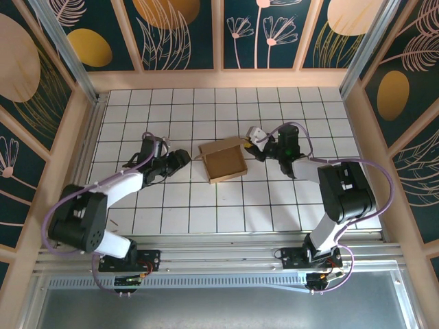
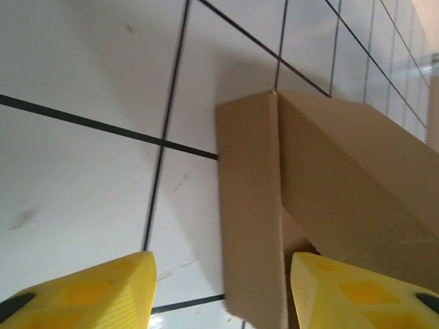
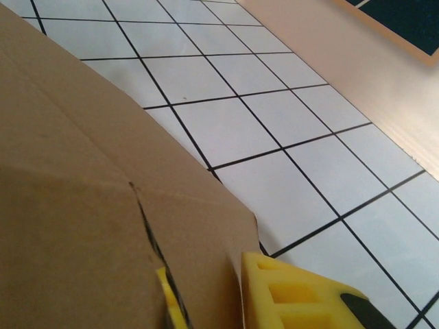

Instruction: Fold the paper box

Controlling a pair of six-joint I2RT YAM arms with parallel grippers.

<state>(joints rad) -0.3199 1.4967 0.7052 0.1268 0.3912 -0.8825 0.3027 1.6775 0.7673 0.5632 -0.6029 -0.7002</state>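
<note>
The paper box [image 1: 223, 159] is a brown cardboard piece, partly folded up, lying mid-table with its open side up. My left gripper [image 1: 184, 159] sits just left of it. In the left wrist view its yellow fingers [image 2: 89, 295] stand open, and an upright flap of the paper box [image 2: 252, 219] rises between them, closer to the right finger. My right gripper [image 1: 255, 146] is at the box's right rim. In the right wrist view one yellow finger [image 3: 295, 298] presses on a cardboard flap [image 3: 199, 226], while the other shows as a sliver through a slit.
The white tiled table [image 1: 274, 205] is ringed by a wooden rim [image 1: 219, 79] with patterned walls behind it. A wooden side wall [image 3: 357, 75] runs well beyond the right gripper. Tiles in front of the box lie bare.
</note>
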